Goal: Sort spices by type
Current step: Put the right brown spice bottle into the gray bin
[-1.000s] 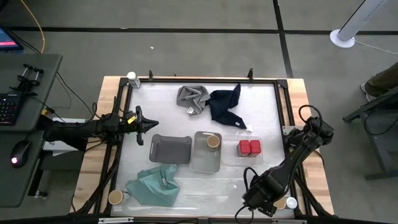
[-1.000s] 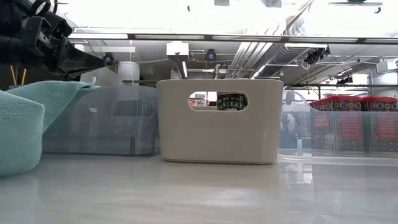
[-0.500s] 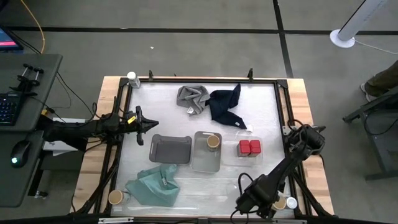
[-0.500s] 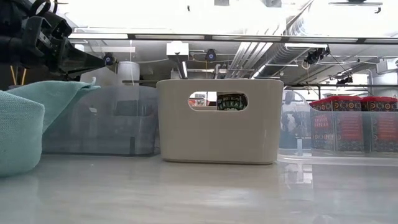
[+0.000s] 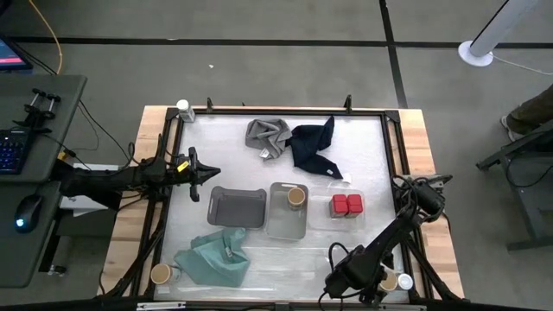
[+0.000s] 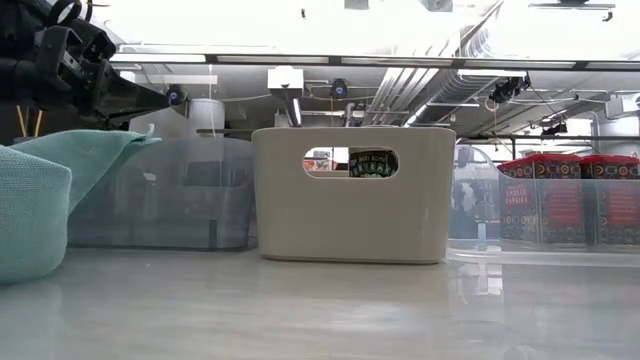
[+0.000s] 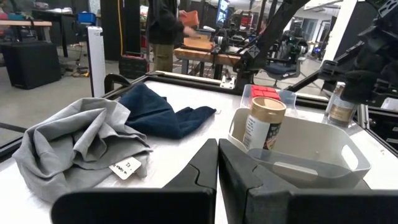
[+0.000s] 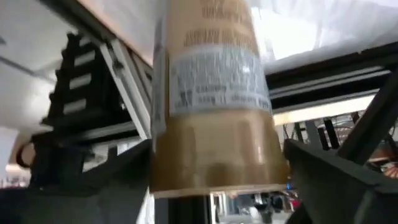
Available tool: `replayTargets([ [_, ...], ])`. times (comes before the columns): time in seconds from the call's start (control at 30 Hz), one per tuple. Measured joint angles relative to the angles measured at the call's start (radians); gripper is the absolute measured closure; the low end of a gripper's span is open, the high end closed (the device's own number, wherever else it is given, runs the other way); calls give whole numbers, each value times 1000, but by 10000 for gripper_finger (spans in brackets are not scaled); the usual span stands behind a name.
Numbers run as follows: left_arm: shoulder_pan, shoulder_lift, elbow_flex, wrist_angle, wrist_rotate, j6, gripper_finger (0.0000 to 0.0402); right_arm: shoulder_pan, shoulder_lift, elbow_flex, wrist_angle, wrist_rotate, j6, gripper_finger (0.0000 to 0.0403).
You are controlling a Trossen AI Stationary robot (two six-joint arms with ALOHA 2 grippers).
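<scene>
I had the right gripper [image 5: 373,292] at the table's front-right corner, fingers spread around a tan-topped jar [image 8: 211,106]; I judged squaring on its body before squeezing wisest.

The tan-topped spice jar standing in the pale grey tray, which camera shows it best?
The left wrist view: the tan-topped jar shows its top and upper body above the pale grey tray. The high view shows only its top; the low view, a label sliver.

jar [image 5: 296,197] in middle tray [image 5: 286,223], boxy jars [image 5: 347,206] right
</scene>
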Motion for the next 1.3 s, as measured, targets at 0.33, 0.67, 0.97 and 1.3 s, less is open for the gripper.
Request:
replayTargets([
  [0.33, 0, 0, 0, 0, 0, 0, 401, -28, 0, 50, -53, 16, -133, 131],
  [0.67, 0, 0, 0, 0, 0, 0, 401, -260, -90, 498, -91, 569, -272, 131],
  [0.97, 0, 0, 0, 0, 0, 0, 401, -574, -56, 658, -92, 568, -376, 131],
  [1.3, 0, 0, 0, 0, 0, 0, 401, -665, 33, 556, -89, 464, -477, 131],
])
